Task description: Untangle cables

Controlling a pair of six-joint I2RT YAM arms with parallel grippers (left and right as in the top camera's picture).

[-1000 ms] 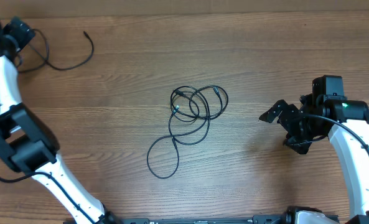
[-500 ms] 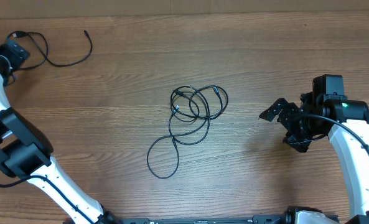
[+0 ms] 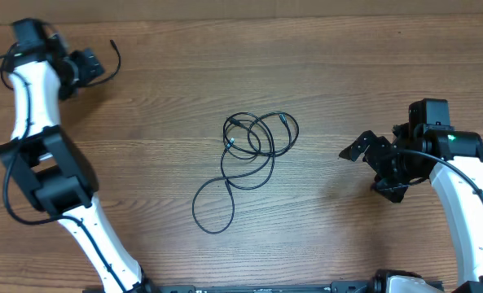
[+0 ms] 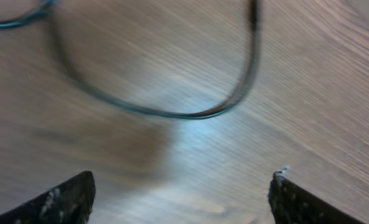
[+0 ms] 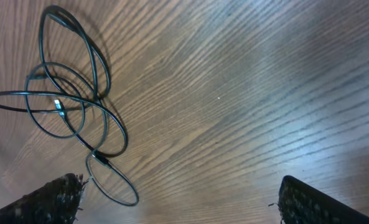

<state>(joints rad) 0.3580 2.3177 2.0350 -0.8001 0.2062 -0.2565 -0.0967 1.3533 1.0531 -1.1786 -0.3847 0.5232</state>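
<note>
So far, on the table (image 3: 347, 65), a bundle of cables (image 3: 253, 142) lies tangled at the centre, not yet separated. One cable (image 3: 116, 54) lies apart at eleven o'clock. The left gripper (image 4: 183, 180) beside it has its fingers spread and empty; the right gripper (image 5: 181, 182), at three o'clock, likewise.

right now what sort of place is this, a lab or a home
Probably a robot test bench in a lab: a left arm and a right arm flank a wood-grain table, with tangled cables laid out in the middle.
</note>
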